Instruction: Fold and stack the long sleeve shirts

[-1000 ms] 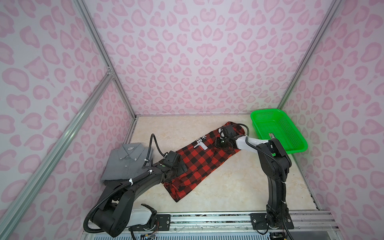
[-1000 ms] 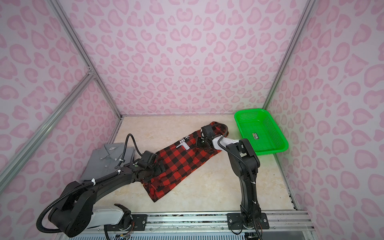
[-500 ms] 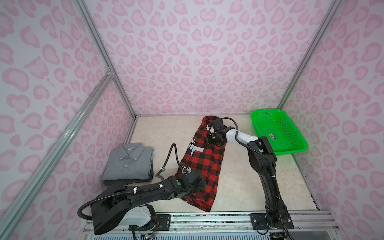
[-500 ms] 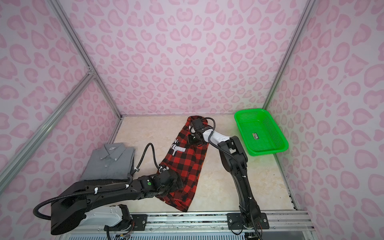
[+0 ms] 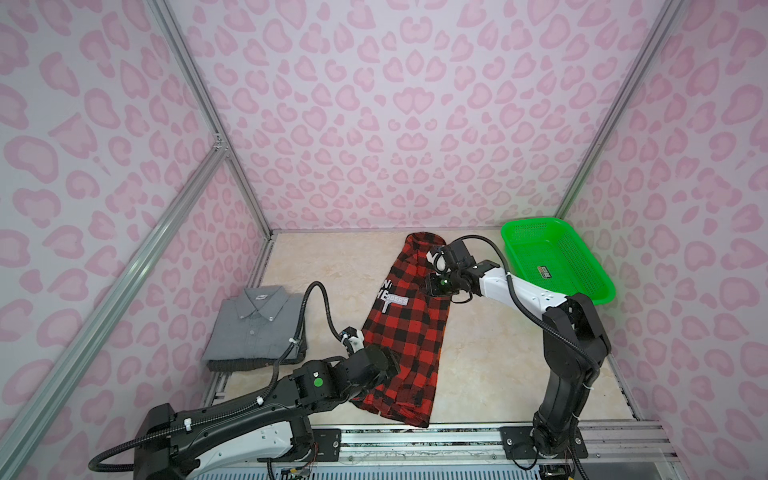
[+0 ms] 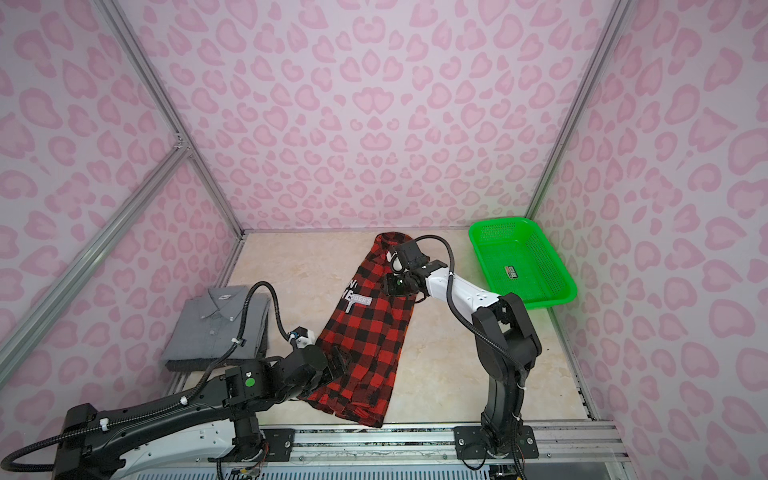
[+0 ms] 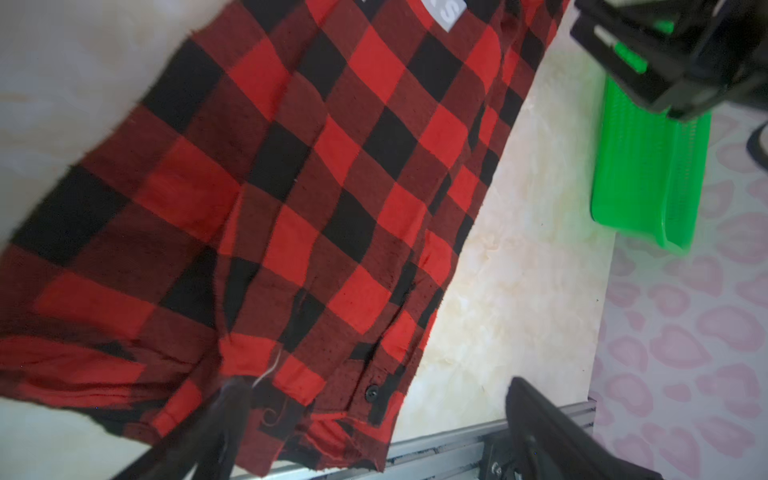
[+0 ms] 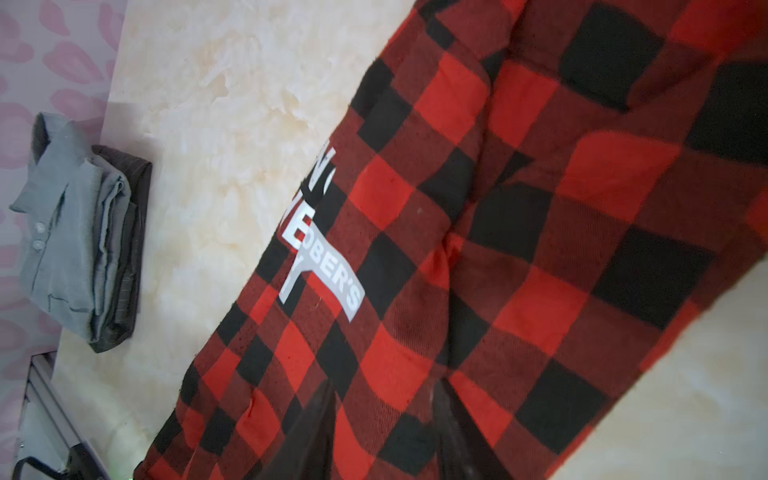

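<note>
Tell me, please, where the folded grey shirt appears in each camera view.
In a top view: grey shirt, folded, left of the checked shirt.
In a top view: grey shirt, likewise left of the checked shirt.
Left wrist: not in it.
Right wrist: grey shirt, apart from the checked shirt.
Shared landmark: checked shirt, seen in all four views.

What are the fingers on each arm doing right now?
Left gripper: open above the red-and-black shirt, holding nothing.
Right gripper: at the same shirt; partly open.
</note>
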Controlling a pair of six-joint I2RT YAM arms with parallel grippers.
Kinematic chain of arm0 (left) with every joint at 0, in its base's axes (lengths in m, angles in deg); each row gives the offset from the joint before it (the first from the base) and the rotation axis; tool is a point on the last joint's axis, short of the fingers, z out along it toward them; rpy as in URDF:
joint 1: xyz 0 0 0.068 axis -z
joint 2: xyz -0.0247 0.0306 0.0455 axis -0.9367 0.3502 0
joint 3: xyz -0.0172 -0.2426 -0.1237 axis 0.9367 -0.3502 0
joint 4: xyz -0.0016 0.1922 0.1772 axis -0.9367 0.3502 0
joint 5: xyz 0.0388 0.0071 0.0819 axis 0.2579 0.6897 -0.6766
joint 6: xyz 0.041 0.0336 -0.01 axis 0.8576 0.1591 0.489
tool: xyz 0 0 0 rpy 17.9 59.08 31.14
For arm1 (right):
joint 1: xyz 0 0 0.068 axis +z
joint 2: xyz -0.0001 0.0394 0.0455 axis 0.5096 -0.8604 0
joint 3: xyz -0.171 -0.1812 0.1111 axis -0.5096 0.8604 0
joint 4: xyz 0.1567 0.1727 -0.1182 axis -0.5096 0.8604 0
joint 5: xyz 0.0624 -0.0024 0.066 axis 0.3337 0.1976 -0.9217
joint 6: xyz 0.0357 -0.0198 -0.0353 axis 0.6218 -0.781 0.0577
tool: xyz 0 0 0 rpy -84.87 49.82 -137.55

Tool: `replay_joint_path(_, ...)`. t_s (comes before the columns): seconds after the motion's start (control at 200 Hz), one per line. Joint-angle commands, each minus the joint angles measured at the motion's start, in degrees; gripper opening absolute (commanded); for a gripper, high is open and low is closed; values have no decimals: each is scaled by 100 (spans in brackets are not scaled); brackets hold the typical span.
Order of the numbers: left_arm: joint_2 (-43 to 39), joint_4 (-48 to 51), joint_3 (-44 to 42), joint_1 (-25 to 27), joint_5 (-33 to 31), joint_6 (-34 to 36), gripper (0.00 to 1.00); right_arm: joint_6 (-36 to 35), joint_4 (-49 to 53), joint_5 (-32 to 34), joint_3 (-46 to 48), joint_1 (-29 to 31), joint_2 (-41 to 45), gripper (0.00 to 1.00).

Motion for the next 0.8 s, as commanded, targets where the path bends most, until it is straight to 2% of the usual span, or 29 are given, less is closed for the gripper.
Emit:
replay_joint_path(0.0,-154,515,-133,-318,-288,549,98,475,-925,-625,775,309,410,41)
replay_joint_path(0.18,-60,144,-510,-1282,325,1464,98,937,-1587,-605,1816,1283,780,41)
replay_joint_path(0.315,199,-180,-739,-1453,484,1699,99,1451,-2131,-516,2445,1801,778,40)
replay_joint_path(0.425,360,-324,-886,-1469,599,1620,100,1578,-2286,-455,2725,2085,629,40)
replay_joint_path(0.575,160,-283,-1014,-1472,636,1443,100,1480,-1945,-327,3130,2056,702,39)
replay_joint_path(0.795,-295,-166,-1327,-1474,793,1056,100,790,-581,-326,3647,1369,1621,39)
